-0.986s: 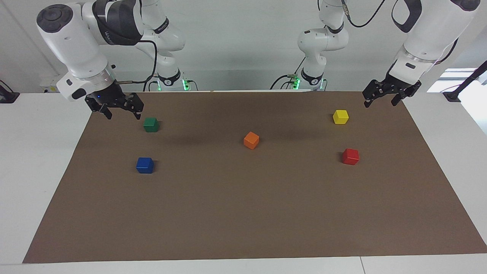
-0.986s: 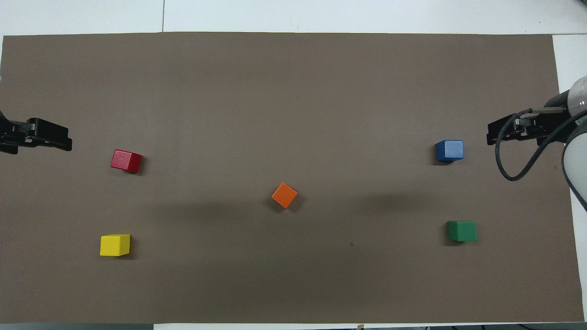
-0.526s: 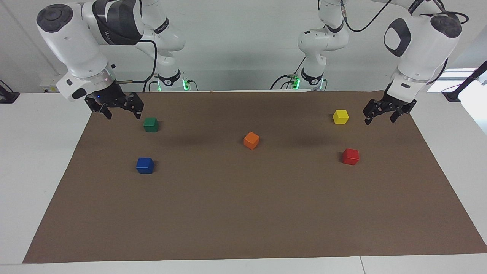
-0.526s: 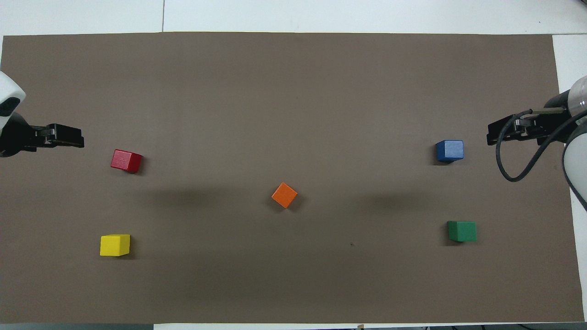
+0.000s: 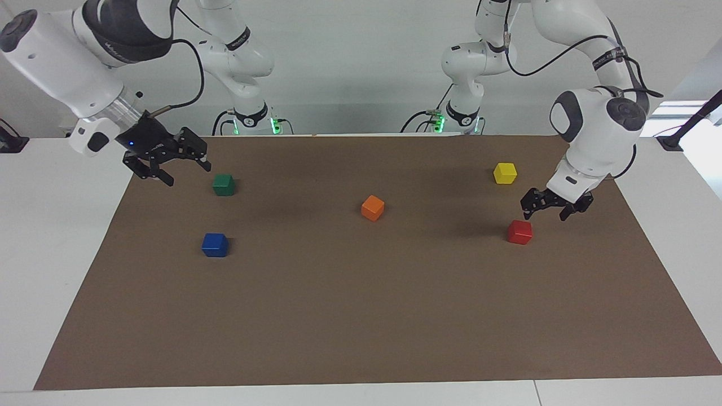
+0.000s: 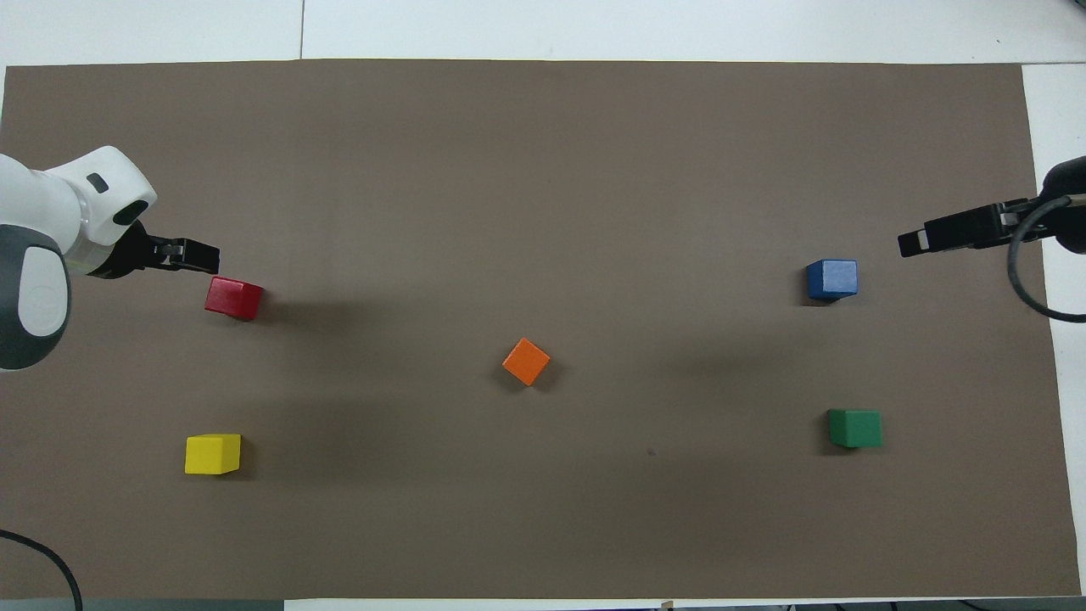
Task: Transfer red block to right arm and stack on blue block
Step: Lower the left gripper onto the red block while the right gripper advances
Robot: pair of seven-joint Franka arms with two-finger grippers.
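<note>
red block (image 5: 519, 232), blue block (image 5: 215, 245), green block (image 5: 224, 184), yellow block (image 5: 505, 173), orange block (image 5: 373, 207), brown mat (image 5: 361, 316)

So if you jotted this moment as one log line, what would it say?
left gripper: open, above red block, no contact | right gripper: open, waiting near blue block | blue block: bare
</note>
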